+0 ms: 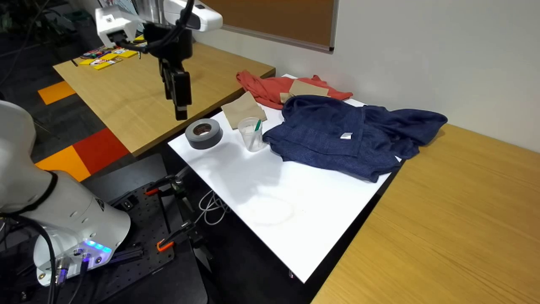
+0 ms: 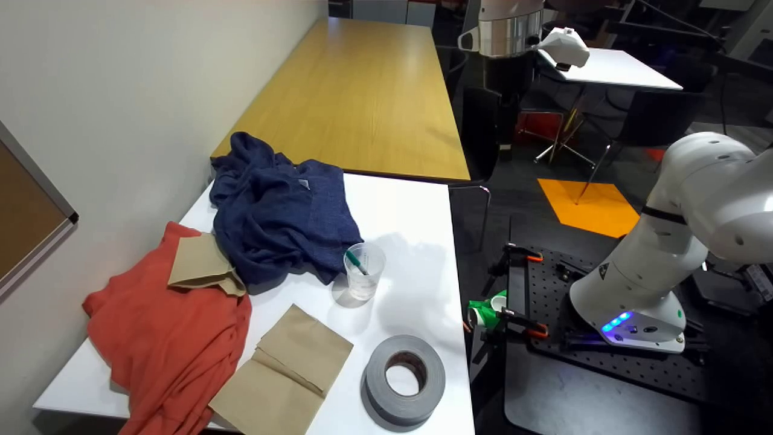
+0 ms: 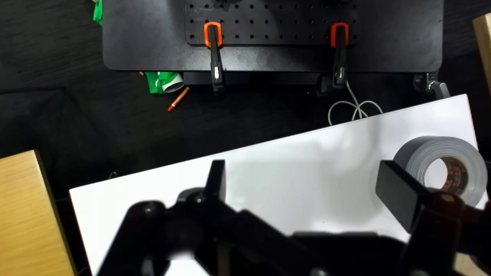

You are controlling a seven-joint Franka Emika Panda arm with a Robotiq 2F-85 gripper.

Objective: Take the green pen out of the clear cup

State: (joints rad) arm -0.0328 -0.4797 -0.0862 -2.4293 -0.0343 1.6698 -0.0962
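Observation:
The clear cup (image 1: 246,134) stands upright on the white table in both exterior views, beside the navy cloth. The green pen (image 1: 257,125) leans inside the cup, its green end near the rim; it also shows in an exterior view (image 2: 355,261). My gripper (image 3: 302,180) is open with nothing between its fingers. It hangs high above the table, apart from the cup, and points down in both exterior views (image 1: 181,113) (image 2: 505,145). Cup and pen are out of view in the wrist view.
A grey tape roll (image 1: 207,142) lies near the cup, also in the wrist view (image 3: 475,172). A navy cloth (image 1: 325,135), a red cloth (image 2: 175,326) and brown paper pieces (image 2: 302,350) lie around it. A wall (image 1: 422,63) runs behind. Clamps (image 3: 216,57) sit on the robot's base.

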